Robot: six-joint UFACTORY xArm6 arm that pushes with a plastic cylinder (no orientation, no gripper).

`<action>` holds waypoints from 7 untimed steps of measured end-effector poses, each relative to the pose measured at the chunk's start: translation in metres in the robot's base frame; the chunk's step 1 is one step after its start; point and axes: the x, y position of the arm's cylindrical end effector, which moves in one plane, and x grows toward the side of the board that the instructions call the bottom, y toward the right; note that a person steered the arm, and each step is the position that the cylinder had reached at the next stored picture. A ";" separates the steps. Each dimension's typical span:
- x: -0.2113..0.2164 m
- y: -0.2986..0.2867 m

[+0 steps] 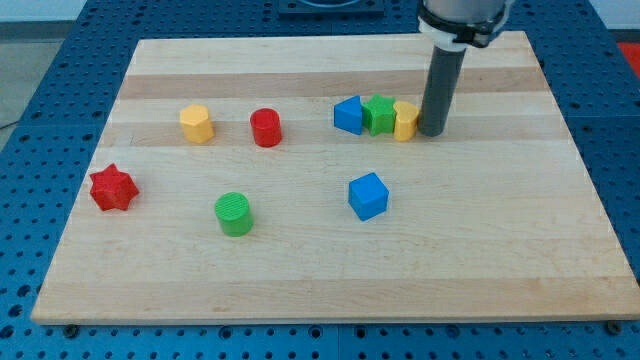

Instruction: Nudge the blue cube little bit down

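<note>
The blue cube [368,195] lies on the wooden board [330,270], right of centre and a little below the middle. My tip [434,131] is at the view's upper right, touching or right beside the right side of a yellow block [405,121]. The tip is above and to the right of the blue cube, well apart from it. The yellow block sits in a row with a green block [379,114] and a blue block of unclear shape [348,115].
A yellow hexagonal block [197,123] and a red cylinder [266,128] lie at the upper left. A red star [112,188] is at the left edge. A green cylinder [234,214] lies left of the blue cube.
</note>
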 end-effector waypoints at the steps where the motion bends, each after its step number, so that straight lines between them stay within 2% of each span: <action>1: -0.006 0.000; 3: 0.023 0.000; 4: 0.024 0.000; 6: 0.103 -0.008; 7: 0.106 -0.018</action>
